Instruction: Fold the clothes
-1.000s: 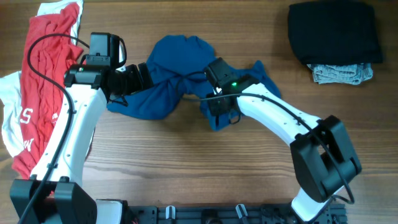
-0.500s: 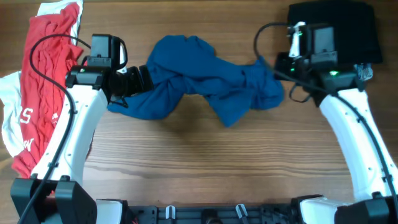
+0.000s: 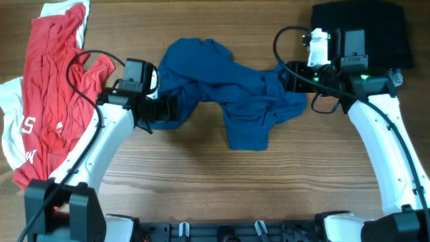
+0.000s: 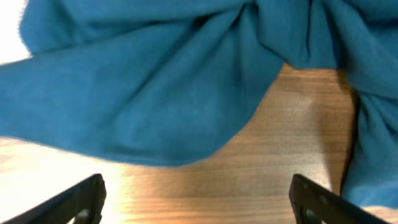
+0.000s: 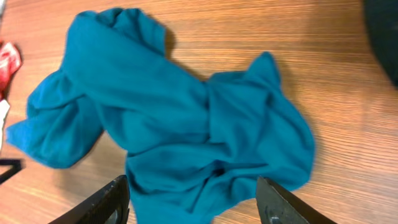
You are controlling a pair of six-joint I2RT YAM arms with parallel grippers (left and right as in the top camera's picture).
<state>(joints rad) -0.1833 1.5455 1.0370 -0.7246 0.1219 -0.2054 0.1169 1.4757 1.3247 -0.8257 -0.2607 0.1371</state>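
Note:
The clothes' dark-blue T-shirt lies crumpled on the wooden table, mid-table. My left gripper hovers at the shirt's lower left edge. In the left wrist view the left gripper stands open over bare wood, with the shirt just ahead of its fingertips. My right gripper is at the shirt's right end. Seen from the right wrist, the right gripper is open above the bunched shirt and grips nothing.
A red garment lies on a white one at the table's left edge. A folded black garment sits on a grey one at the back right. Bare wood runs along the front.
The right gripper, shut a moment ago, has opened and let go of the shirt's right end, which has settled on the table. The left arm has moved right and back to the shirt's lower left edge.

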